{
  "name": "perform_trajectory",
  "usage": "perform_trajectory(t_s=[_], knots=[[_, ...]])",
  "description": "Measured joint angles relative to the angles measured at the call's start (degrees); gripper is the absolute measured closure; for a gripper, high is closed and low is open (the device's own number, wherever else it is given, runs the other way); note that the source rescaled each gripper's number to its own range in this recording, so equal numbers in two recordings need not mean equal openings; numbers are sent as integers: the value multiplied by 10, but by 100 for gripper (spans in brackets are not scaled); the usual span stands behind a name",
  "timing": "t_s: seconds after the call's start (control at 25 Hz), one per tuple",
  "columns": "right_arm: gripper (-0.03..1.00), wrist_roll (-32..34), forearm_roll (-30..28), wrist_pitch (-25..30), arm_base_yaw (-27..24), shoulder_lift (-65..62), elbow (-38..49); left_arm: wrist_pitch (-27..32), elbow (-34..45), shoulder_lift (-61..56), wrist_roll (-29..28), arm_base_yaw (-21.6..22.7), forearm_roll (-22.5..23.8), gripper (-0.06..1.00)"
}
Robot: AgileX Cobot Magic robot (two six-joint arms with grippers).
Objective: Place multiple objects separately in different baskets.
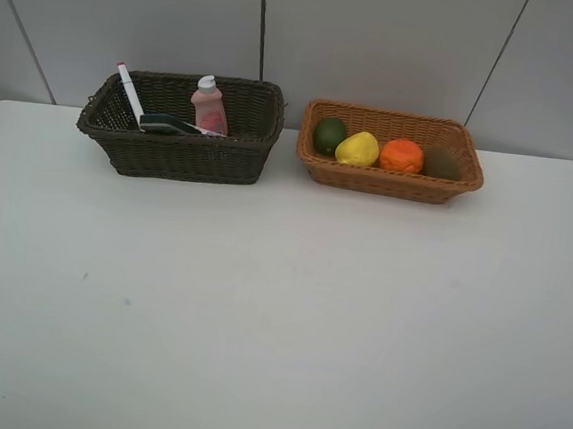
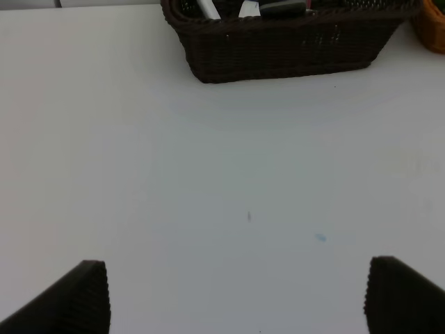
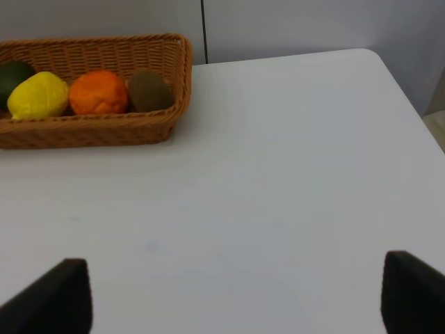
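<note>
The dark brown basket (image 1: pixel 176 155) holds the white marker (image 1: pixel 130 91), the small pink bottle (image 1: pixel 209 107) and the shampoo bottle (image 1: pixel 169 123) lying flat. The eraser is hidden. The light tan basket (image 1: pixel 390 183) holds the lime (image 1: pixel 330 135), lemon (image 1: pixel 357 148), orange (image 1: pixel 402 155) and kiwi (image 1: pixel 442 163). My left gripper (image 2: pixel 240 296) is open and empty over bare table, well short of the dark basket (image 2: pixel 278 49). My right gripper (image 3: pixel 235 296) is open and empty, away from the tan basket (image 3: pixel 90 129). Neither arm shows in the exterior view.
The white table (image 1: pixel 278 314) runs from the baskets to the front. Its right edge and rounded far corner (image 3: pixel 375 59) show in the right wrist view. A grey panelled wall (image 1: pixel 382 42) stands right behind the baskets.
</note>
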Motion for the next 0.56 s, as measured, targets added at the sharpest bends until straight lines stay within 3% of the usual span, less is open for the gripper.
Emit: perform_trajectory(t_s=[0.56], knots=[[1, 0, 0, 0, 0, 0, 0, 0, 0, 0, 0, 0, 0, -1]])
